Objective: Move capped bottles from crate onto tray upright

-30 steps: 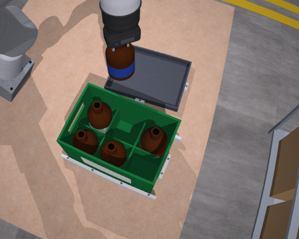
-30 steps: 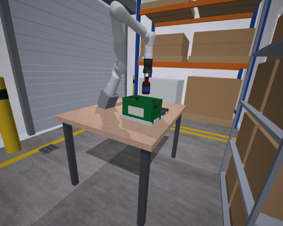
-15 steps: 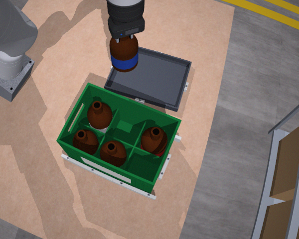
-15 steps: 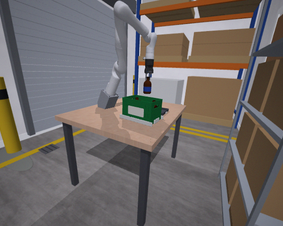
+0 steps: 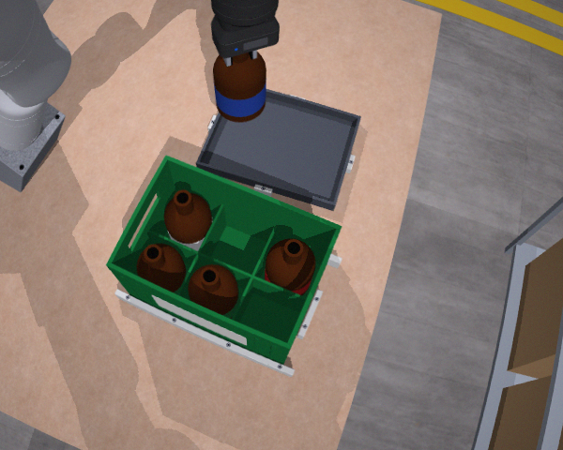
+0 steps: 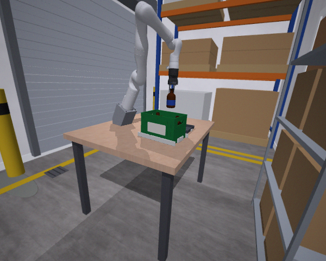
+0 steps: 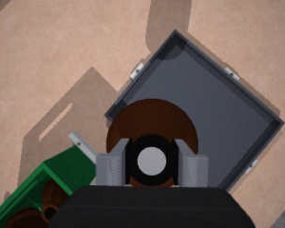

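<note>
My gripper (image 5: 241, 56) is shut on the neck of a capped brown bottle with a blue label (image 5: 239, 87). It hangs upright, high above the left corner of the empty dark grey tray (image 5: 284, 145). In the wrist view the bottle's grey cap (image 7: 151, 161) sits between my fingers, with the tray (image 7: 204, 123) below. The bottle also shows in the exterior view (image 6: 170, 99). The green crate (image 5: 223, 256) holds several open brown bottles: one at the back left (image 5: 187, 215), one at the front left (image 5: 159, 263), one at the front middle (image 5: 212, 286) and one at the right with a red label (image 5: 290, 263).
The arm's base (image 5: 17, 140) stands at the table's left. White stops sit along the crate (image 5: 202, 327) and the tray. Warehouse shelving (image 5: 539, 329) stands beyond the table's right edge.
</note>
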`<state>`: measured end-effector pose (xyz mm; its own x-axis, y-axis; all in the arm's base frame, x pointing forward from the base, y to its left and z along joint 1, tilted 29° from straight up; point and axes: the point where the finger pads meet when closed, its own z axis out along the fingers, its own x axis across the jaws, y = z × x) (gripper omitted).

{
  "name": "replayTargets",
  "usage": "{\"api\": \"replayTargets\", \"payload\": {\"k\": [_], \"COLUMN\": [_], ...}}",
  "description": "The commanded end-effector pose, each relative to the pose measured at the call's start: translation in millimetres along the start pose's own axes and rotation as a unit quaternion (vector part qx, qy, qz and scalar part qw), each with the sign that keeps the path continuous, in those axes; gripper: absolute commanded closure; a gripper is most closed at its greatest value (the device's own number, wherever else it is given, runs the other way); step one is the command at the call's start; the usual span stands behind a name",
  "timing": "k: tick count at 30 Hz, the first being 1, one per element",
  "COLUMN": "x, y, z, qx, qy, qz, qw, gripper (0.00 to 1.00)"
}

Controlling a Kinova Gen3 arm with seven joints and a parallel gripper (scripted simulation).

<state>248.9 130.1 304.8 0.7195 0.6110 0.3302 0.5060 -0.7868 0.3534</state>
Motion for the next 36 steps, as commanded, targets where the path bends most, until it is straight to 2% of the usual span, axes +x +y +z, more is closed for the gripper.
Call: {"api": "replayTargets", "payload": {"k": [1, 36], "x": [3.5, 34.4], "y": [-5.3, -44.0], "z": [1.6, 2.2], "qx": [-0.003, -0.002], "qy": [-0.003, -0.003], "qz": [-0.004, -0.004], "qw": [1.0, 1.0], "gripper": [1.0, 1.0]}}
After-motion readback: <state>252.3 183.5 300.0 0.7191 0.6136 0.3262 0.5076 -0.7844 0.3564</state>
